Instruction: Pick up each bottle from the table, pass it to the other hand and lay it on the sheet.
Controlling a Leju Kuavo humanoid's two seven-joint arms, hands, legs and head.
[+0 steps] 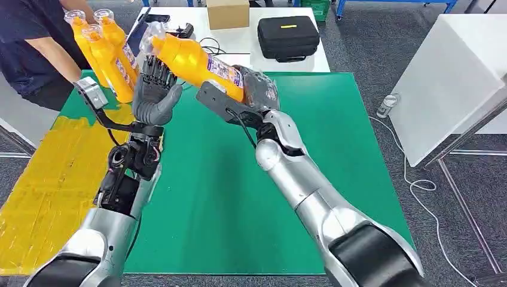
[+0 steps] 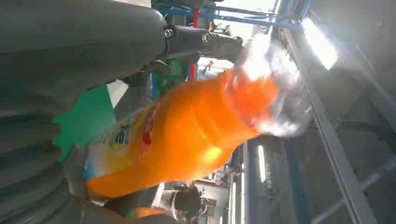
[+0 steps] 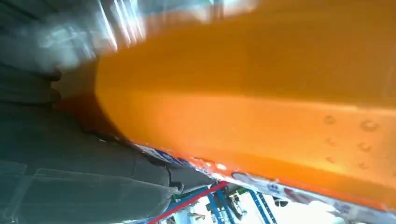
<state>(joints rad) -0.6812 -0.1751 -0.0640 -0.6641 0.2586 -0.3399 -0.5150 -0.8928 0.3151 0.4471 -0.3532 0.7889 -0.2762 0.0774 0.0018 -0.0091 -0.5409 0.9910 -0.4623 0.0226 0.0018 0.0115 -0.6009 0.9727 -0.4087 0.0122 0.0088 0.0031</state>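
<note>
- The green-covered worktop (image 1: pixel 251 197) fills the middle of the scene; a yellow sheet (image 1: pixel 42 179) lies along its left side.
- A white table (image 1: pixel 239 39) at the far end carries a black zipped case (image 1: pixel 288 37) and a brown cardboard box (image 1: pixel 228 13).
- A person in a dark top (image 1: pixel 30 45) stands at the far left; three orange-filled bottles (image 1: pixel 107 54) stand upright on the worktop's far left corner.
- The right hand (image 1: pixel 258 89) grips the base end of a clear plastic bottle of orange drink (image 1: pixel 197 63), held in the air, tilted, neck pointing far left; its fingers are wrapped around the body.
- The left hand (image 1: pixel 154 92) stands upright just beneath the bottle's neck end, fingers spread apart and raised; whether they touch the bottle I cannot tell.
</note>
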